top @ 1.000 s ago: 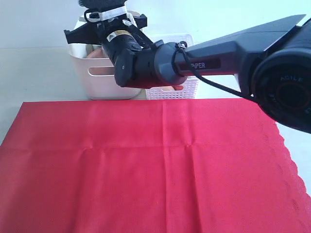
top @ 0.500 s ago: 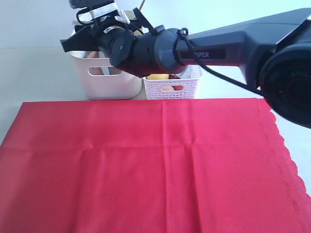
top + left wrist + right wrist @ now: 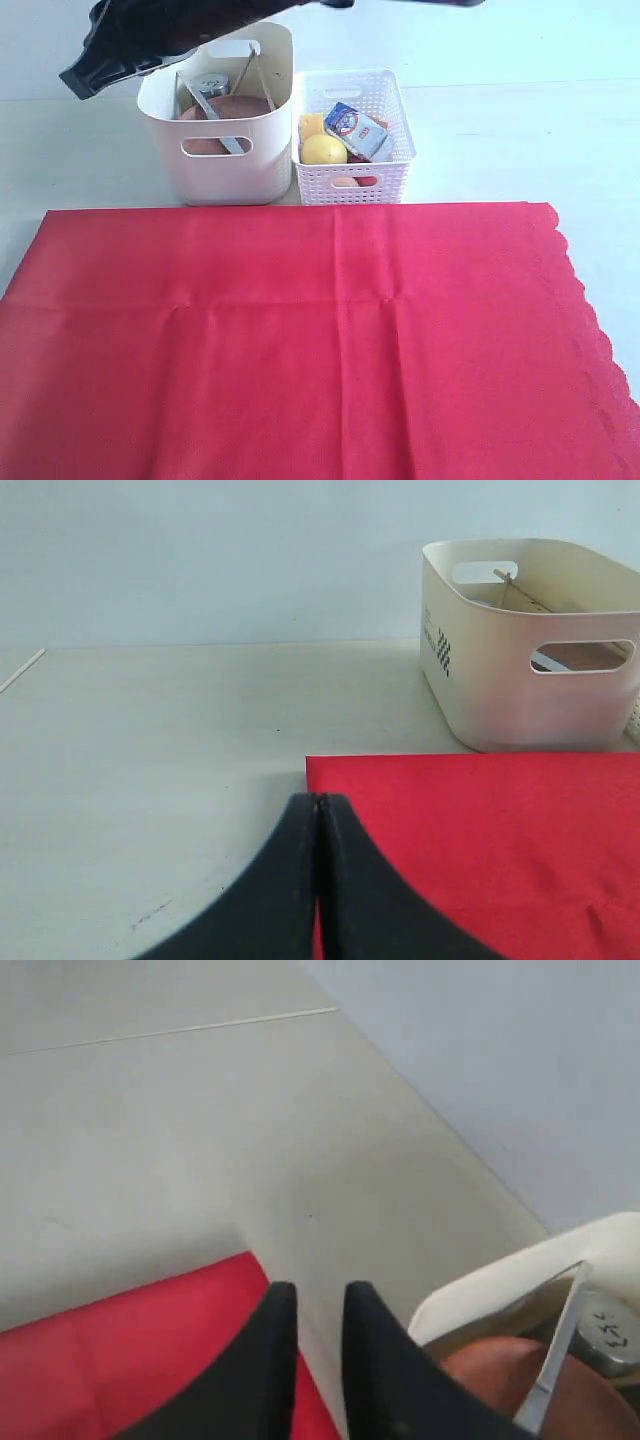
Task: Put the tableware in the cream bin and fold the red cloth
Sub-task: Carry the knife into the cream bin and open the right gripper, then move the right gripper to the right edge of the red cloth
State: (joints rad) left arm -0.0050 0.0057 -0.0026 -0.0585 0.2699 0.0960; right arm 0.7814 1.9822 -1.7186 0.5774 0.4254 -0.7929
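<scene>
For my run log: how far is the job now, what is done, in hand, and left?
Done, it seems: the brown plate, knife and steel cup sit in the cream bin; no tableware shows outside it. In hand: nothing; the right gripper is open and empty, the left gripper shut near a corner of the red cloth. Left: that cloth lies flat, unfolded.

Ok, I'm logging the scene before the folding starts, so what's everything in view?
red cloth: one, bright red, spread flat on the table
cream bin: one, cream, behind the cloth
brown plate: one, brown, in the bin
steel cup: one, silver, in the bin
knife: one, metal grey, leaning in the bin
white basket: one, white, beside the bin
lemon: one, yellow, in the basket
milk carton: one, blue-white, in the basket
left fingers: two, black, closed together
right fingers: two, black, slightly apart, empty
</scene>
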